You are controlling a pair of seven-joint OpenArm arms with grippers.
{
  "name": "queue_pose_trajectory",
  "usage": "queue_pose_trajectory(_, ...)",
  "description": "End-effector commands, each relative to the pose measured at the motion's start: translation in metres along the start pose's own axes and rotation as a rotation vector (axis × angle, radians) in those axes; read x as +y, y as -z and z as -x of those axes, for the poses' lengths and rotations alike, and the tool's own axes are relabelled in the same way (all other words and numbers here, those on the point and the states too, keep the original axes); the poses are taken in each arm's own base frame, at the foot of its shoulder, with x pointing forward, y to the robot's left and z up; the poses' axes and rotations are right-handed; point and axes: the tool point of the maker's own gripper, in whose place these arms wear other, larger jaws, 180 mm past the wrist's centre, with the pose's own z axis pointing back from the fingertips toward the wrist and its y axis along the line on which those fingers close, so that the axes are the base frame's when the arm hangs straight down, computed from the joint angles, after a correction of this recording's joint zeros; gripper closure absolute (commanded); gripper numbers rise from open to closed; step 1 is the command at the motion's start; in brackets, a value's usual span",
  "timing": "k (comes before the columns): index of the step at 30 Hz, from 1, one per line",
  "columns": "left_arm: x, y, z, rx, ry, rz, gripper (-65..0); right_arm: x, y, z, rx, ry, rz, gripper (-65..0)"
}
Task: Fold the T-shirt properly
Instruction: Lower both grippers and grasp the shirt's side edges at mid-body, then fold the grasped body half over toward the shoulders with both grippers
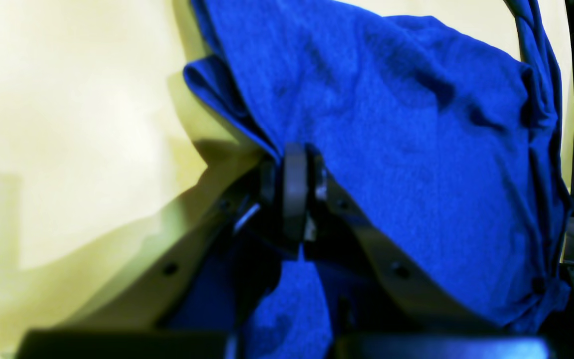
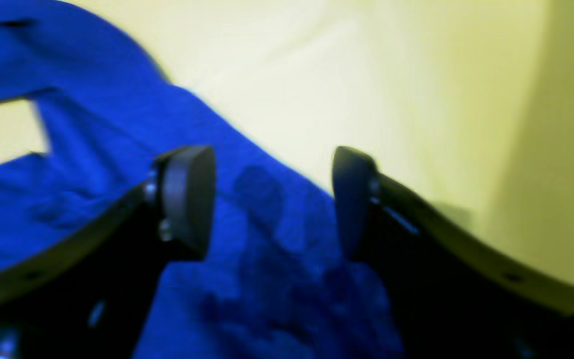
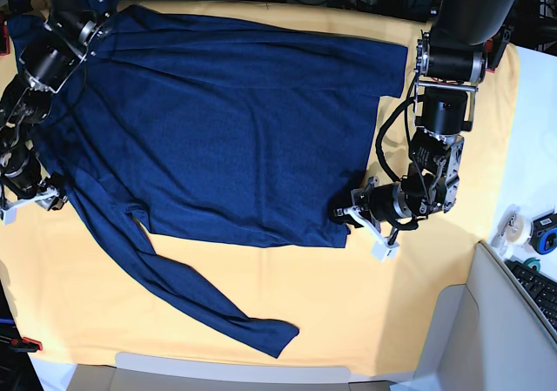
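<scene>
Up close in the left wrist view, the left end effector (image 1: 294, 164) is pinching a folded edge of the T-shirt (image 1: 406, 149), its pads pressed together with blue knit bunching out on both sides; that grip is probably being taken at a hem corner so the cloth can be lifted and carried over as a fold. Beyond it the pale yellow cloth (image 1: 68, 124) is lying flat under the shirt. Turning to the right wrist view, the right end effector (image 2: 272, 199) is hanging with its jaws spread wide and nothing between them, poised just above a blurred stretch of the T-shirt (image 2: 117, 129), seemingly lining up for a matching pinch. From the base view, the T-shirt (image 3: 226, 130) is spreading broadly across the yellow-covered tabletop (image 3: 418, 304), one long sleeve trailing toward the near edge. The left end effector (image 3: 352, 212) is reaching low and tilted downward at the shirt's lower corner on the picture's right, its arm bending down from above. The right end effector (image 3: 35, 198) is sitting at the opposite edge, beside the sleeve root, its arm folding down along the picture's left side.
</scene>
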Motion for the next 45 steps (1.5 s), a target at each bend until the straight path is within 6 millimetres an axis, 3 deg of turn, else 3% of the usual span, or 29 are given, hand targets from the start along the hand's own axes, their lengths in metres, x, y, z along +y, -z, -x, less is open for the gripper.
queue_pose_trajectory(1,-0.002,-0.004,-0.013,-0.009,0.022,-0.006,-0.1,0.003,-0.004,-0.029,-0.065,-0.046,-0.023,-41.3)
queue_pose_trajectory(9,-0.005,0.001,-0.004,0.024,0.06,-0.014,-0.1,0.011,0.027,-0.01,0.023,-0.155,-0.133,-43.8)
queue_pose_trajectory(18,-0.007,0.004,0.001,0.044,0.08,-0.017,-0.1,0.013,0.03,0.018,0.087,-0.199,-0.187,-43.8)
queue_pose_trajectory(25,-0.007,0.004,0.001,0.043,0.08,-0.017,-0.1,0.031,0.036,0.045,0.144,-0.204,-0.219,-43.8)
queue_pose_trajectory(34,-0.007,0.004,0.001,0.043,0.08,-0.017,-0.1,0.043,0.033,0.052,0.157,-0.236,-0.233,-43.6)
queue_pose_trajectory(38,-0.007,0.004,0.001,0.043,0.08,-0.017,-0.1,0.043,0.032,0.053,0.164,-0.238,-0.232,-32.5)
queue_pose_trajectory(43,-0.007,0.004,0.001,0.043,0.08,-0.017,-0.1,0.041,0.033,0.054,0.169,-0.24,-0.227,-1.6)
queue_pose_trajectory(45,-0.007,0.004,0.0,0.042,0.081,-0.017,-0.1,0.04,0.032,0.053,0.165,-0.241,-0.225,0.0)
